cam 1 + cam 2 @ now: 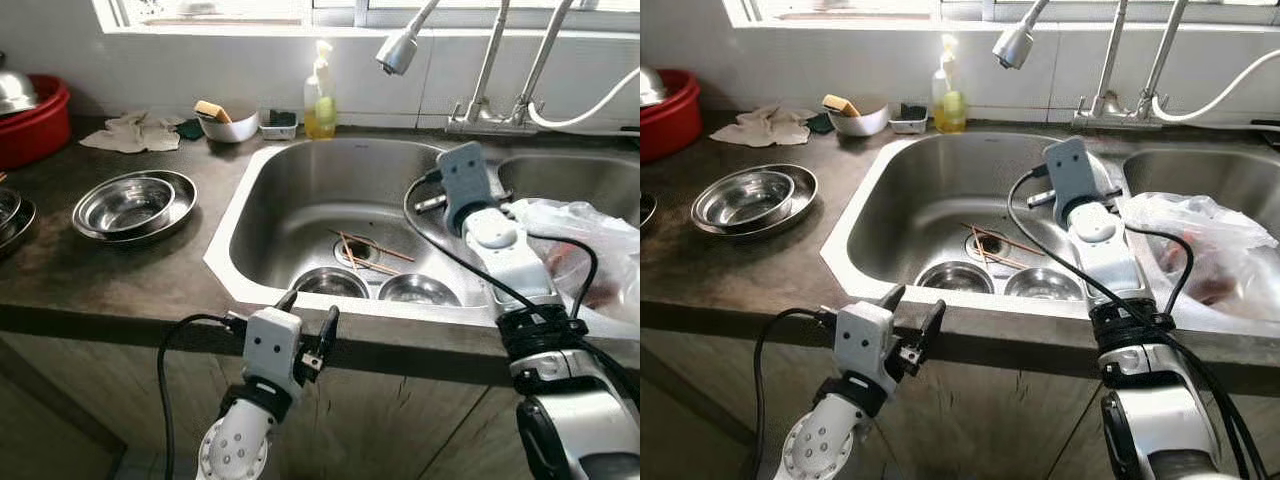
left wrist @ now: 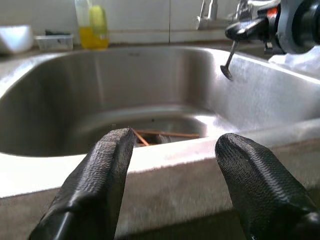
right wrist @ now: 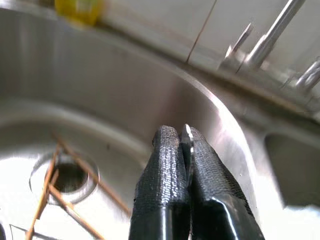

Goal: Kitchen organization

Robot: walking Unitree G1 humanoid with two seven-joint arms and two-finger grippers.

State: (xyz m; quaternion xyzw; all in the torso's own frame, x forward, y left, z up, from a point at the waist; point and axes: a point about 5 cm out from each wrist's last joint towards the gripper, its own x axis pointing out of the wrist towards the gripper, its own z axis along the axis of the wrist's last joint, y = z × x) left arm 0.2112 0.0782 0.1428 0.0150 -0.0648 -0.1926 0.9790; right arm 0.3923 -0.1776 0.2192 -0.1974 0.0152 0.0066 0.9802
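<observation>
Gripping, right wrist view: right gripper (image 3: 186,142) fingers pinched shut on thin metal utensil (image 3: 187,134); chopsticks (image 3: 60,185) below, over drain.
Left wrist view: left gripper (image 2: 172,152) fingers spread apart, empty; sink (image 2: 165,155) rim just beyond fingertips.
Head view: two steel bowls (image 1: 378,287) in sink between both grippers; plastic bag (image 1: 590,245) beside right fingers.
</observation>
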